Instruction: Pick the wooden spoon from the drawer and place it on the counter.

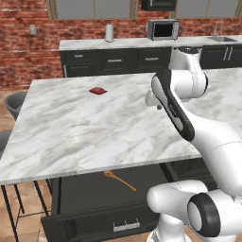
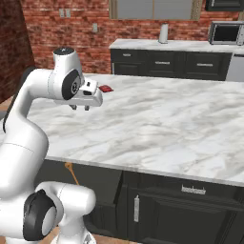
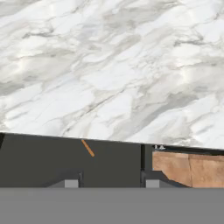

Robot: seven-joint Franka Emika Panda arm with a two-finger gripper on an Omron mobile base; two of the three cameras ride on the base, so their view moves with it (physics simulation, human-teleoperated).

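Note:
The wooden spoon [image 1: 119, 180] lies on the floor of the open drawer [image 1: 85, 191] under the front edge of the counter [image 1: 94, 127], its bowl toward the counter. From the right base view the spoon [image 2: 71, 172] is seen beside my lower arm. My gripper [image 2: 79, 107] hangs a little above the marble counter [image 2: 157, 124], well above the drawer, open with nothing between its fingers. In the hand view the fingertips [image 3: 71, 183] stand wide apart over the counter edge [image 3: 109, 65], and a short piece of the spoon [image 3: 87, 148] lies in the dark drawer [image 3: 43, 159] below.
A small red object [image 1: 98, 90] lies far back on the marble. The drawer's front panel carries a silver handle [image 1: 126, 226]. Dark stools [image 1: 14, 101] stand at the left. The far grey countertop holds a microwave [image 1: 163, 29] and a white canister [image 1: 109, 32].

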